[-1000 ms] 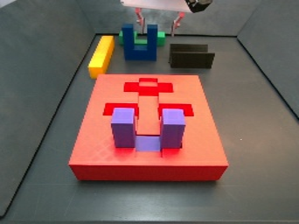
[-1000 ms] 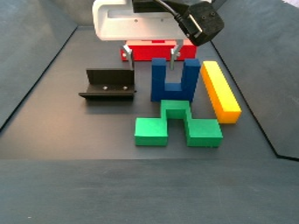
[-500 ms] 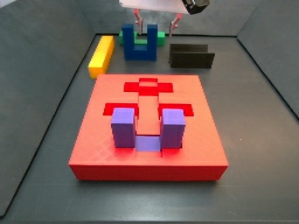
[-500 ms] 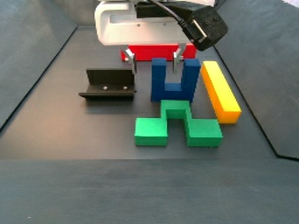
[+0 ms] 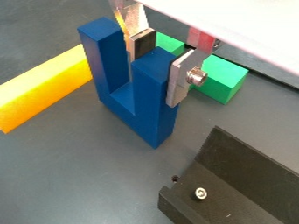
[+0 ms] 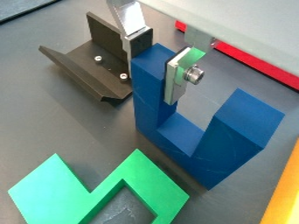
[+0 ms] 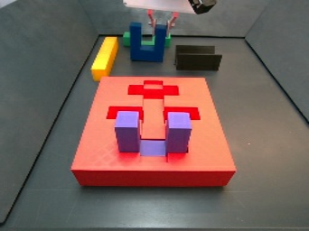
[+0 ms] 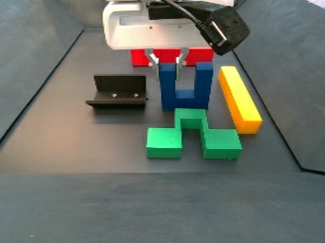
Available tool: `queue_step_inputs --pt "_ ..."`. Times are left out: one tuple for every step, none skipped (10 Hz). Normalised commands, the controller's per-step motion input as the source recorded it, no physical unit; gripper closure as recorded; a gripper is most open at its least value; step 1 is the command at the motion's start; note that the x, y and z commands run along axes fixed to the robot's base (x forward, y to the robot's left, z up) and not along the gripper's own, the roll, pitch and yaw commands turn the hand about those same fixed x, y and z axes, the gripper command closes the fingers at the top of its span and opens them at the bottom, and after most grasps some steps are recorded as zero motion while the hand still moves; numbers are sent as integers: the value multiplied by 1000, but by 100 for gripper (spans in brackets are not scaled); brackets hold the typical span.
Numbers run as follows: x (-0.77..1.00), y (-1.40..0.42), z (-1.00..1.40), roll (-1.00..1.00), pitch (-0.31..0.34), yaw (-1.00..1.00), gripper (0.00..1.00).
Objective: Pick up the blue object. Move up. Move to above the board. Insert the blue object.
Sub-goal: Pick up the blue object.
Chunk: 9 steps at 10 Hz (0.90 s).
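The blue object stands upright on the dark floor, prongs up, behind the board in a side view. My gripper reaches down over it. In both wrist views the silver fingers sit on opposite faces of one prong, pads pressed against it, so my gripper is shut on that prong. The blue object's base rests on the floor. The red board holds a purple U-shaped block in one of its cut-outs.
A green block lies in front of the blue object. A yellow bar lies beside it. The dark fixture stands on the other side. Dark walls bound the floor.
The fingers have closed onto the prong. The blue object has shifted very slightly sideways and stays on the floor.
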Motion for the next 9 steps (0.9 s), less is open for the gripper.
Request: queue_step_inputs --pt "0 0 0 0 0 0 100" --pt "0 0 0 0 0 0 100" --pt "0 0 0 0 0 0 100" --pt "0 0 0 0 0 0 100" --pt "0 0 0 0 0 0 100" --pt "0 0 0 0 0 0 100" --pt "0 0 0 0 0 0 100" --pt "0 0 0 0 0 0 100" --pt "0 0 0 0 0 0 100"
